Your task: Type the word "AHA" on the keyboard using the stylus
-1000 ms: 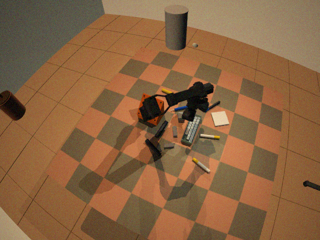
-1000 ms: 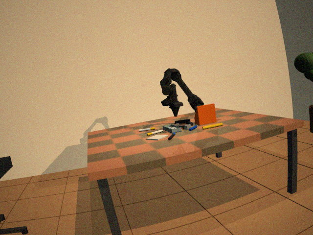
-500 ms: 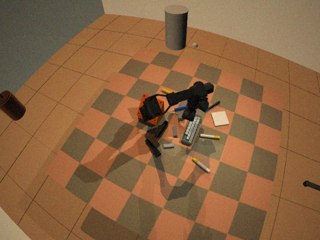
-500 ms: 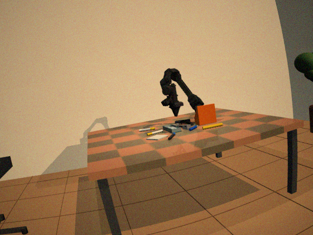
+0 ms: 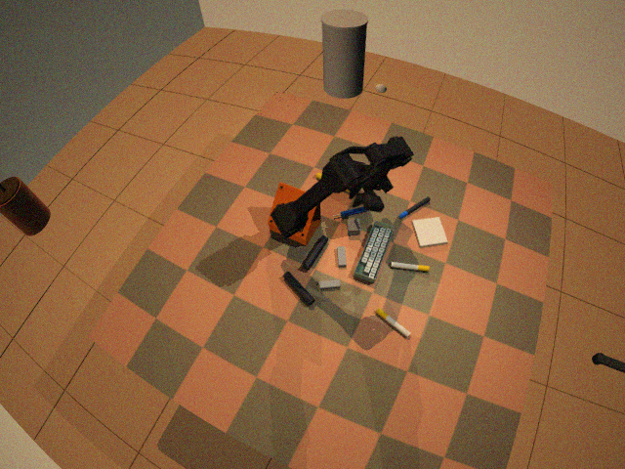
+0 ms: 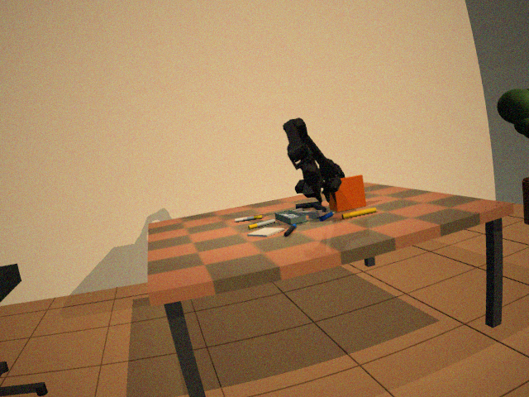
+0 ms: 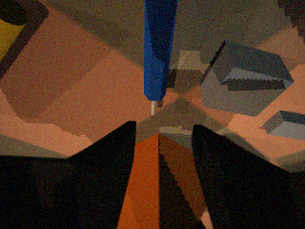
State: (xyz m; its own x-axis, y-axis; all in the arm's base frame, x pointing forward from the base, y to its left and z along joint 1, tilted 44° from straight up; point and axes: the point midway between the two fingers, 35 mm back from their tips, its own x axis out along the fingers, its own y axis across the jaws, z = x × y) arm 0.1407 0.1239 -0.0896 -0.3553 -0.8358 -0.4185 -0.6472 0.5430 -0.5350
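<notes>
A blue stylus (image 5: 354, 212) (image 6: 326, 216) (image 7: 158, 43) with a thin metal tip lies on the table beside the keyboard's far end. My gripper (image 6: 325, 206) (image 7: 164, 131) is partly open and empty, low above the table near the stylus. In the wrist view the stylus tip points down toward the space between the fingertips and lies just beyond them. The keyboard (image 5: 374, 252) (image 6: 291, 217) is dark green with pale keys; it is out of the wrist view, and its letters are too small to read in the top and exterior views.
An orange block (image 5: 282, 199) (image 6: 350, 193) (image 7: 138, 191) stands by the arm's base. Grey blocks (image 5: 341, 256) (image 7: 248, 86) and dark bars (image 5: 313, 252) lie near the keyboard. A white pad (image 5: 429, 232), a black-and-blue pen (image 5: 414, 207), white-and-yellow markers (image 5: 409, 267) and a yellow stick (image 6: 359, 212) lie around.
</notes>
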